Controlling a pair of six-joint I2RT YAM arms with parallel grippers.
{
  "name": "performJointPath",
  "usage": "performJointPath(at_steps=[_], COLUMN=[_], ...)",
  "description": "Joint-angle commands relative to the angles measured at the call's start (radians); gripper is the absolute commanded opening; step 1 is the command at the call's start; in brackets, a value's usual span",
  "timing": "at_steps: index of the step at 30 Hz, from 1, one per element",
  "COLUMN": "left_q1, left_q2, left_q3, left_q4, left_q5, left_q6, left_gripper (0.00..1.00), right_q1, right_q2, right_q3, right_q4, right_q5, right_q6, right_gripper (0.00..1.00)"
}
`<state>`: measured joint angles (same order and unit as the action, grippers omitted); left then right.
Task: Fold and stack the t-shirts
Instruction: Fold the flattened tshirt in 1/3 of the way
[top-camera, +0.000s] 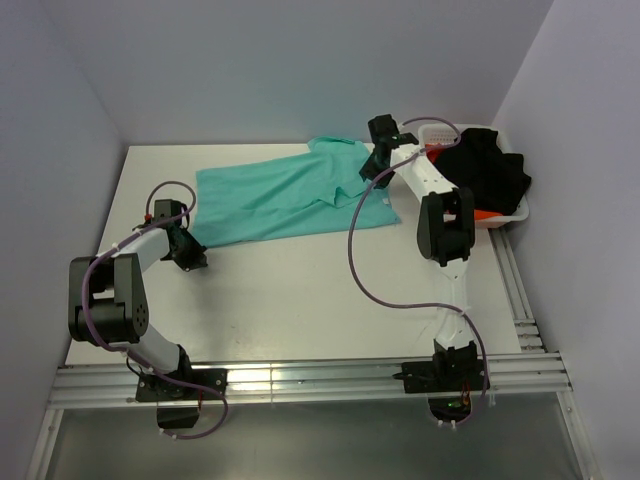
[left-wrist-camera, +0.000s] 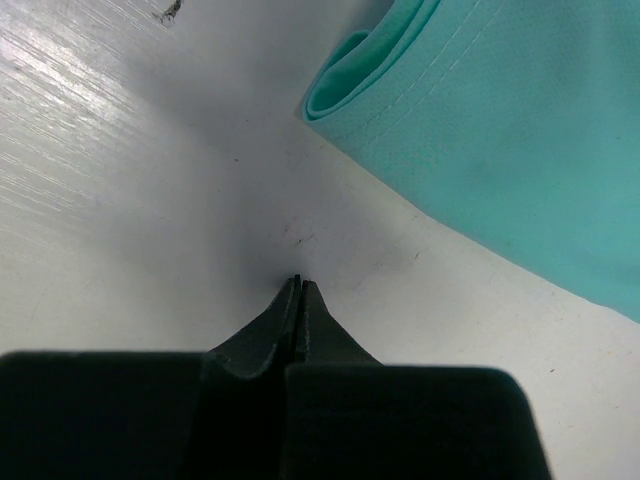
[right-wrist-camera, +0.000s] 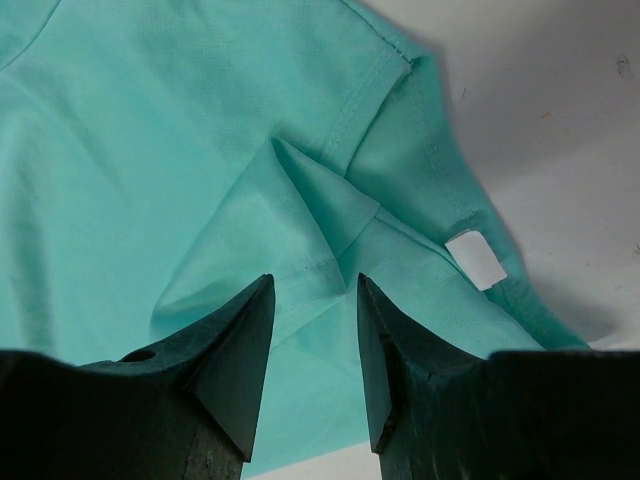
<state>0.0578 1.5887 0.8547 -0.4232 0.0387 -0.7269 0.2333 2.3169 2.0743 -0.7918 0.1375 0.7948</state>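
A teal t-shirt (top-camera: 290, 195) lies spread on the white table, its collar end to the right. My left gripper (top-camera: 192, 258) is shut and empty, low over the bare table just off the shirt's near left hem corner (left-wrist-camera: 340, 85). My right gripper (top-camera: 372, 168) is open above the shirt's collar end. Its jaws hover over a fold of teal fabric (right-wrist-camera: 300, 215) without closing on it. A white label (right-wrist-camera: 476, 258) shows to the right of the fingers. More shirts, one black (top-camera: 485, 170) and one red (top-camera: 482, 214), lie in a white basket (top-camera: 500, 222) at the back right.
The basket stands against the right wall. Grey walls close in the table on the left, back and right. A metal rail (top-camera: 300, 380) runs along the near edge by the arm bases. A purple cable (top-camera: 355, 250) loops over the table beside the right arm.
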Motion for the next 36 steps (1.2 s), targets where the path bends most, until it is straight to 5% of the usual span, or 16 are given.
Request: performJointPath(at_steps=[1,13,22,26,36], left_q1=[0.002,0.002,0.002,0.002,0.002], left_q2=[0.007,0.013,0.014,0.019,0.028], left_q3=[-0.003,-0.006,-0.008,-0.006,-0.006], left_q4=[0.018,0.020,0.021,0.021,0.031], left_q5=[0.009,0.003,0.000,0.001,0.009], left_q6=[-0.014,-0.011,-0.011,-0.008,-0.009], left_gripper=[0.00,0.00,0.00,0.00,0.00], right_q1=[0.011,0.017,0.017,0.017,0.011], right_q2=[0.025,0.053,0.078,0.085,0.116], right_q3=[0.006,0.004,0.033,0.063,0.248], right_q4=[-0.009,-0.012,-0.020,-0.040,-0.005], right_q5=[0.014,0.022,0.019,0.033,-0.078], right_q6=[0.012,0.015,0.014,0.014,0.086], right_gripper=[0.46,0.42,0.19,0.00,0.00])
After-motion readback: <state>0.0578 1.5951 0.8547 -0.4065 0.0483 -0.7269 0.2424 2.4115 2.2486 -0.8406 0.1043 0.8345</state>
